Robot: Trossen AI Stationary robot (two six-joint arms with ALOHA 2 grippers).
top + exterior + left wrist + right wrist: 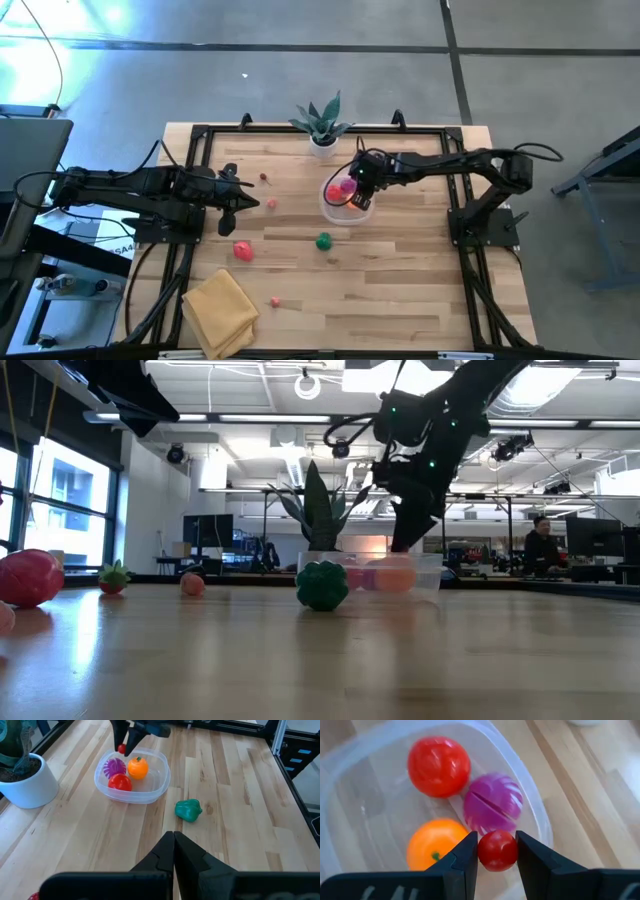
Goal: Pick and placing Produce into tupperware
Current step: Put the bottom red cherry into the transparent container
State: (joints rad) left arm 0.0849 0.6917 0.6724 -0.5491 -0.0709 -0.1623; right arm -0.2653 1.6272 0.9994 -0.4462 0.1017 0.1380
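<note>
Above the clear container [350,785], the right gripper [497,851] is clamped on a small red ball-shaped fruit [497,850], one finger pressed to each side of it. Directly beneath lie three pieces already inside the container: a red tomato [439,766], a purple ridged piece [493,803] and an orange fruit [434,851]. The held fruit hangs over the purple and orange pieces, within the container's rim as far as the right wrist view shows.

Judgement: the step in hand is the placing of this fruit; the carry looks complete and the release is not yet made. The next move calls for parting the fingers so the fruit drops in, then lifting clear without catching the rim.

Outward on the tabletop [400,290], a green piece [323,241] lies just beside the container, a large red piece [243,250] farther toward the left arm, and small pinkish pieces [271,203] lie well apart from it. A potted plant [322,125] stands behind the container; a yellow cloth [220,309] lies at the near corner.

The left gripper [173,851] waits at the left side, fingers together, holding nothing.
</note>
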